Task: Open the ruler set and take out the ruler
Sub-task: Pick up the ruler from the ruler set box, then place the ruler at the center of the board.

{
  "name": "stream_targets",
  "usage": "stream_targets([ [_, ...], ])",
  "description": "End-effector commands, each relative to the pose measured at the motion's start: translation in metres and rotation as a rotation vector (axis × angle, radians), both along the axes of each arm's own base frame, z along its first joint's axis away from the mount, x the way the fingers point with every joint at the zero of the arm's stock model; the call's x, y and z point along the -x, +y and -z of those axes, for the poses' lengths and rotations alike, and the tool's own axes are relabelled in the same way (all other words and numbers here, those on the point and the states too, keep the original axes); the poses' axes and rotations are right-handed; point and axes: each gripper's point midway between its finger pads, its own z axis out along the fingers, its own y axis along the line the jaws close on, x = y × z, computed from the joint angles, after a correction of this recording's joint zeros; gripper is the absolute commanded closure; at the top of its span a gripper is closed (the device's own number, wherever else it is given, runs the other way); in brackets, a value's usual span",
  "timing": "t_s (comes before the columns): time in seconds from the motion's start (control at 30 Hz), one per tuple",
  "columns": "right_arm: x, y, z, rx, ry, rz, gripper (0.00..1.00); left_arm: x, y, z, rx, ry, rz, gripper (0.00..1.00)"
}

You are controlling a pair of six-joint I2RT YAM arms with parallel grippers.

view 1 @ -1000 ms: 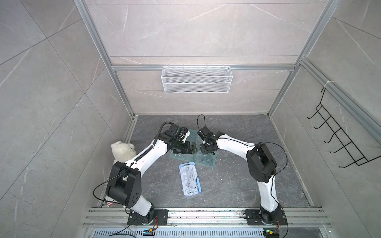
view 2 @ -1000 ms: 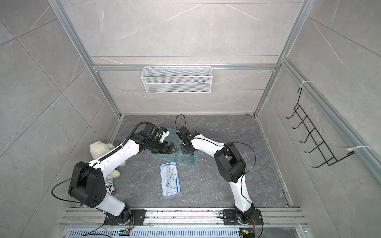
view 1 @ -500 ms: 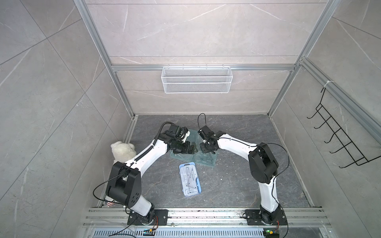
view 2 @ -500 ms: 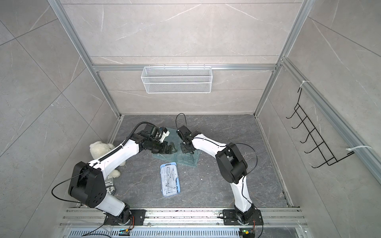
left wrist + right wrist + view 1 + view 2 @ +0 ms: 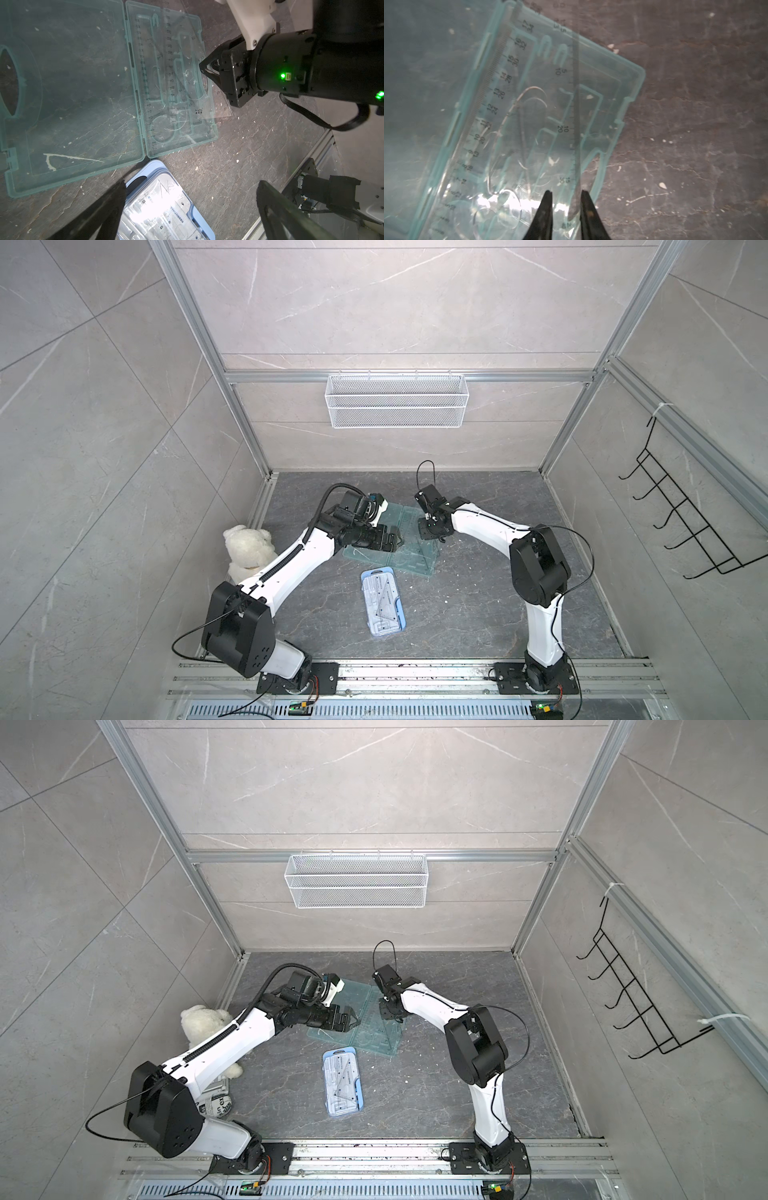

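Right wrist view: right gripper (image 5: 565, 195) has its jaws nearly closed, pinching one end of a clear ruler (image 5: 576, 124). The ruler is tilted up off the tray half of the ruler set (image 5: 79, 99). The set lies open and flat mid-floor towards the far side, lid half left, tray half right. A long ruler (image 5: 145, 83) sits in the tray beside the hinge. Left gripper (image 5: 192, 187) is spread wide with nothing in it, hovering over the lid half. A closed blue case (image 5: 382, 601) lies just near of the set.
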Motion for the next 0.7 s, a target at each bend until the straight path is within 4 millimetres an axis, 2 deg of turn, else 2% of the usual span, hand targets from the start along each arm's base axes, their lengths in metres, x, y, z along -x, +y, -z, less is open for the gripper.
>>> stream_targets([
  [0.0,0.0,-0.033,-0.011,-0.013,0.003,0.109,0.86,0.0,-0.001,-0.014,0.02,-0.051,0.009,0.01],
  [0.23,-0.012,-0.105,-0.012,-0.002,0.006,0.336,0.86,0.016,-0.017,-0.014,-0.038,-0.099,0.087,0.01],
  [0.4,-0.021,-0.151,-0.009,-0.092,-0.003,0.563,0.86,0.023,-0.024,-0.015,-0.036,-0.1,0.111,0.01],
  [0.53,-0.028,-0.172,-0.003,-0.185,0.008,0.727,0.87,0.028,-0.027,-0.014,-0.037,-0.093,0.128,0.01],
  [0.67,-0.036,-0.184,-0.002,-0.228,-0.002,0.849,0.86,0.032,-0.029,-0.012,-0.044,-0.091,0.141,0.01],
])
